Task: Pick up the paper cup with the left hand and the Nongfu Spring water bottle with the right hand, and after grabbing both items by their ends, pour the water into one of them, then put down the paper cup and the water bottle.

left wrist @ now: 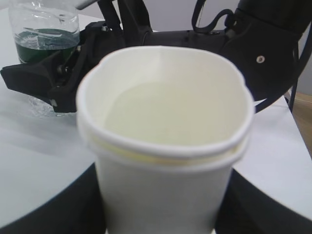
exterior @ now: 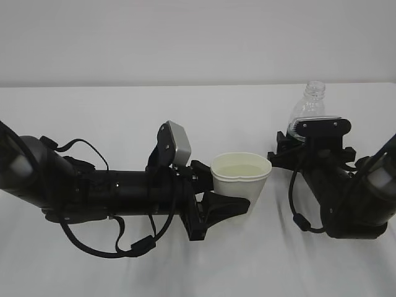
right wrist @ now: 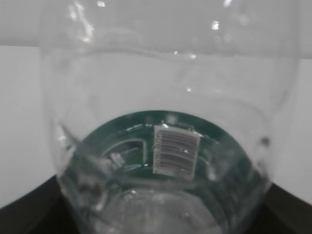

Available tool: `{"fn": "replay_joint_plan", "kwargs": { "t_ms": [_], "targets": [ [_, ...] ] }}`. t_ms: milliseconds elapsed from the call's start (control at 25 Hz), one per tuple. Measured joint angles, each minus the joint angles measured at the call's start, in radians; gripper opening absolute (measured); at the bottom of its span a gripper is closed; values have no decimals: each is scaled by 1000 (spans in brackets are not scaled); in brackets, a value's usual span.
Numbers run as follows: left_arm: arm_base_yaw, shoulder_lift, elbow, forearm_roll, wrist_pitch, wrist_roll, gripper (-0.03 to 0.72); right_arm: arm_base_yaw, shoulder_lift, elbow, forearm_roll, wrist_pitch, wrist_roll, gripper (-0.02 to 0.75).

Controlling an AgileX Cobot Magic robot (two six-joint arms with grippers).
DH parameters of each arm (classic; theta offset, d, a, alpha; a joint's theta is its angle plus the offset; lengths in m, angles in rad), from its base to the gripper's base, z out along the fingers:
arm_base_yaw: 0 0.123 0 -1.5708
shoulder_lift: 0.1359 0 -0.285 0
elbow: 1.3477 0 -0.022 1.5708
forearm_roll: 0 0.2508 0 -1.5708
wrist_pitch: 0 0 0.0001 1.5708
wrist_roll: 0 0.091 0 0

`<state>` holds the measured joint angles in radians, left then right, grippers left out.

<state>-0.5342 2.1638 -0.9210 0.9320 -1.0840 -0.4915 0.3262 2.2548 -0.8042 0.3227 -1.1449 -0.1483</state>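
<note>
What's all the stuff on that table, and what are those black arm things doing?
paper cup: one, white, middle of the table, held in the left hand, rim squeezed out of round.
water: clear, inside the cup.
water bottle: one, clear with dark green label, no cap, upright at the right rear, between the right hand's fingers.
table: one, white, under everything.
wall: pale grey, behind the table.
left hand: one, black, reaching in from the left, gripping the cup.
right hand: one, black, around the bottle's lower part; whether it grips cannot be told.

The small white tapered paper cup [exterior: 241, 175] stands upright, holding clear water [exterior: 240, 169]; the uncapped, green-labelled clear plastic bottle [exterior: 307, 109] stands upright well right.
</note>
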Motion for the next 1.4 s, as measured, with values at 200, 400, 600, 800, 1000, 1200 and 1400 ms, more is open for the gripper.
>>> {"fn": "replay_joint_plan", "kwargs": {
  "t_ms": [200, 400, 600, 800, 1000, 1200, 1400],
  "targets": [
    [0, 0, 0, 0, 0, 0, 413, 0, 0, 10, -2, 0, 0, 572],
    [0, 0, 0, 0, 0, 0, 412, 0, 0, 33, -4, 0, 0, 573],
    [0, 0, 0, 0, 0, 0, 412, 0, 0, 44, -37, 0, 0, 573],
    [0, 0, 0, 0, 0, 0, 412, 0, -14, 79, -39, 0, 0, 573],
    [0, 0, 0, 0, 0, 0, 412, 0, -40, 92, -39, -2, 0, 573],
    [0, 0, 0, 0, 0, 0, 412, 0, -42, 95, -39, -2, 8, 597],
    [0, 0, 0, 2, 0, 0, 412, 0, -58, 120, -47, -2, 43, 636]
  ]
}}
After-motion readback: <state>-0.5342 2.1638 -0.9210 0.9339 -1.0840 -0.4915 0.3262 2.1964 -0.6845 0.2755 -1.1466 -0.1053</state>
